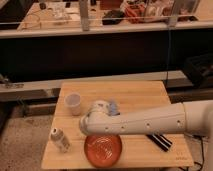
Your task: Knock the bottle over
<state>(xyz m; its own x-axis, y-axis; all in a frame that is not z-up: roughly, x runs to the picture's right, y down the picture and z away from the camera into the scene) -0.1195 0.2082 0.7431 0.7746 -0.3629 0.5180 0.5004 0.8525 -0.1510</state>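
Note:
The small whitish bottle (60,140) is on the wooden table (140,95) near the front left corner. It is upright, standing on the tabletop. My arm reaches in from the right across the table. The gripper (91,121) is at the arm's rounded end, to the right of the bottle and a little behind it, apart from it. It is between the white cup (73,103) and the orange bowl (103,149).
The orange bowl sits at the front edge, just right of the bottle. A blue object (114,106) lies behind the arm. A black bar (160,141) lies at the front right. A dark barrier and a railing stand behind the table.

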